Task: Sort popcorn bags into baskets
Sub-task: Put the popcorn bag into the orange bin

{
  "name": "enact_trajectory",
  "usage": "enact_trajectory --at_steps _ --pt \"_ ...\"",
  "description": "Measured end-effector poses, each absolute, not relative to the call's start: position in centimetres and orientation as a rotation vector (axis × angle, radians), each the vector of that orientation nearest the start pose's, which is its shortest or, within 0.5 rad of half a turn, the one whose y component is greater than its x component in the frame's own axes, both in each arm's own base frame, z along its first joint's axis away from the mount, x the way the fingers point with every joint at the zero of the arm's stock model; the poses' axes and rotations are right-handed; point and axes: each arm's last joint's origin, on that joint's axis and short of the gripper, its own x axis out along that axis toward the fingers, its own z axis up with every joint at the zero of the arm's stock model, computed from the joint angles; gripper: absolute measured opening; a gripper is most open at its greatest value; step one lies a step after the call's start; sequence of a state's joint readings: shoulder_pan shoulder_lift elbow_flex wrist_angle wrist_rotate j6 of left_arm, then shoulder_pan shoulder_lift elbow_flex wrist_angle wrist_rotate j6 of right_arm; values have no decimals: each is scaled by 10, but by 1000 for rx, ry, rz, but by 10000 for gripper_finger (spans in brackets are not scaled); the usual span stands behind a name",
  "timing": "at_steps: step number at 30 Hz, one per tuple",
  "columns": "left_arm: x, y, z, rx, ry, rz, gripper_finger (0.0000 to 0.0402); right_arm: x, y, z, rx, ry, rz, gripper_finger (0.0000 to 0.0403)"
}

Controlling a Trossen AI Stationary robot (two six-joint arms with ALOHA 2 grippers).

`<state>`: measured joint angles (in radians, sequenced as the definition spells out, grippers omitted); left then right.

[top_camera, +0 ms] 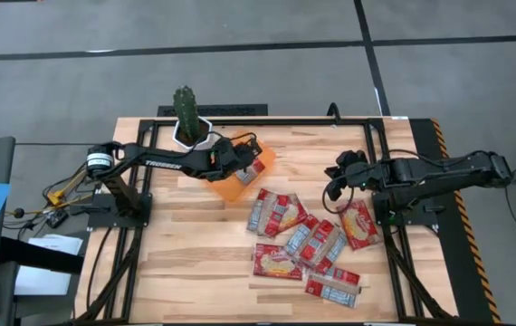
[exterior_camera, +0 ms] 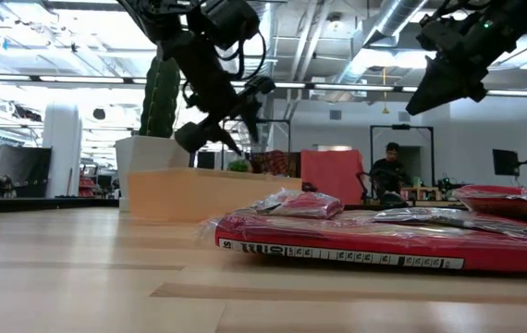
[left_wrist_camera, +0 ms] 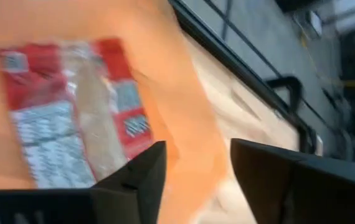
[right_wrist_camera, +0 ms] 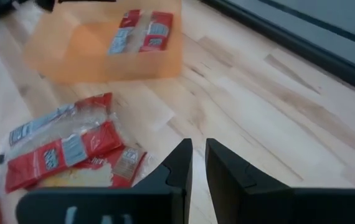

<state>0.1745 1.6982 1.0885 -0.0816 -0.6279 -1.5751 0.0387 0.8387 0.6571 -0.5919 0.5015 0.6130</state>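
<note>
Popcorn bag lies flat inside the orange basket near the desk's far edge — my left gripper hangs open just above it. My right gripper hovers empty, fingers narrowly parted, near the right edge — six more bags lie beside it.

Grey floor, exposed ceiling ducts, seated person behind.

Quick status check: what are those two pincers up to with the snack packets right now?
Left pincer open over orange tray, one packet inside. Right pincer empty, hovering beside loose packets. Cactus pot behind tray.
</note>
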Motion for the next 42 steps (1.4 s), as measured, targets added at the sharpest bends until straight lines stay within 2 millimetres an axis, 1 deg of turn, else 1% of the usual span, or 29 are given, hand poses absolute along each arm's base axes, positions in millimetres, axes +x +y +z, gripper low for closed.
enact_trajectory --at_steps 2,3,6,8,10,12,15,17,20,22,25,32,35,39,42 --pt "351 75 223 -1226 2 1036 195 163 -6 249 370 610 -600 70" --pt "353 72 228 -1198 33 968 201 163 -6 248 375 627 -574 70" --pt "355 58 245 -1097 186 698 211 165 -2 238 387 701 -499 70" --pt "356 41 250 -1073 292 541 212 165 0 228 399 746 -474 70" --pt "354 20 248 -1063 395 470 212 166 4 219 417 782 -468 70" --pt "351 -1 243 -1065 459 475 212 168 8 211 431 810 -456 70" --pt "348 -28 231 -1043 499 559 213 174 15 200 459 819 -414 73" --pt "347 -41 220 -1040 523 622 213 178 20 194 462 825 -396 73" --pt "350 -56 205 -1069 536 647 213 186 27 188 454 832 -382 73" --pt "353 -64 191 -1076 547 682 213 192 30 184 451 827 -368 73" --pt "356 -70 174 -1103 530 752 213 201 36 178 448 819 -348 73" --pt "363 -73 140 -1156 517 854 213 215 46 161 454 836 -337 73" --pt "369 -75 130 -1171 483 851 213 220 49 156 466 831 -336 73" --pt "381 -77 123 -1196 440 761 211 229 52 146 482 820 -328 73" --pt "385 -80 122 -1219 439 707 195 238 56 135 519 822 -298 73"
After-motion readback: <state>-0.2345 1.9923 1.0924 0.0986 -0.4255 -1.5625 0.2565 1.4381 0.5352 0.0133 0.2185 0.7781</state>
